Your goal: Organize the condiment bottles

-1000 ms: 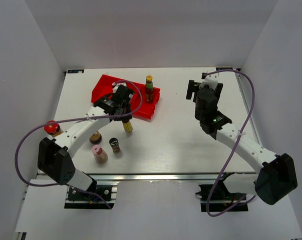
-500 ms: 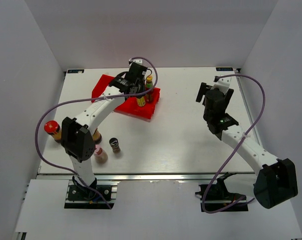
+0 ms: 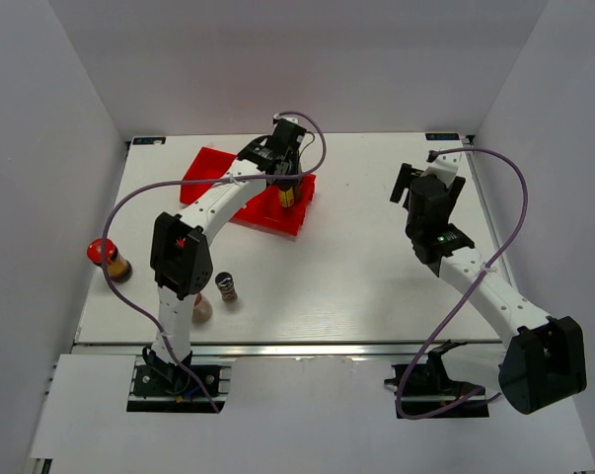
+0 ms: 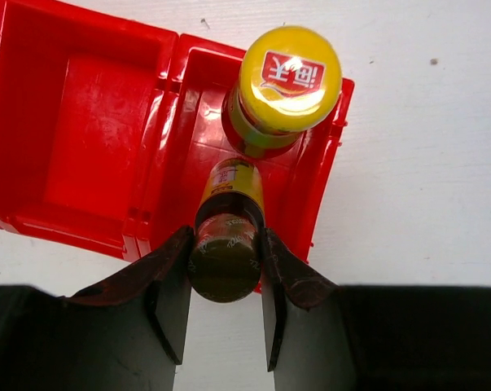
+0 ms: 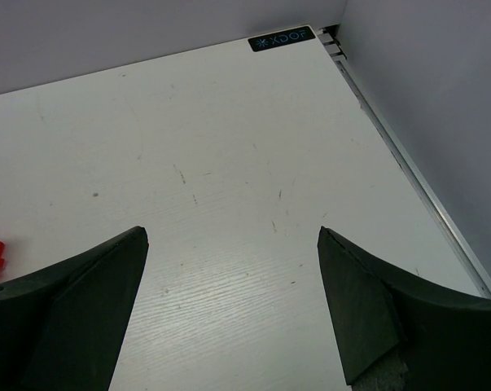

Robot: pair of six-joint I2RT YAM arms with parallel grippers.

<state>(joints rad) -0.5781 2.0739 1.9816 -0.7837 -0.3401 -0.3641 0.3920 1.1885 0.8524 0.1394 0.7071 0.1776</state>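
Held bottle: the yellow-labelled bottle (image 4: 231,181) is between the fingers of the left gripper (image 4: 226,244), which are closed on it just under its dark cap.
Long axis: upright. The wrist camera sees it almost end-on, with the cap toward the lens and the base pointing down into the tray.
Where it is: inside the right-end compartment of the red tray (image 4: 90,138), near the middle. It is just beside the yellow-capped bottle (image 4: 290,69), which stands at the far side of the same compartment.
Base contact: I cannot tell whether the base is on the tray floor or just above it (the bottle's own body hides its foot).
Tray contents: two bottles share that one compartment, and the compartment next to it shows only red plastic.
Right gripper (image 5: 230,244): its fingers are spread wide with nothing between them, over the table (image 5: 229,147) and well apart from the tray.
Nearer arm: the left one, since it already has the bottle.
On the table: a red-lidded jar (image 3: 104,254) at the left edge, a dark-capped bottle (image 3: 225,286) toward the front, and a pink-capped bottle (image 3: 202,310) half hidden behind the left arm.
Next move, as I judge it: set the bottle down, spread the fingers sideways, then lift straight up so the neighbouring bottle is not knocked.
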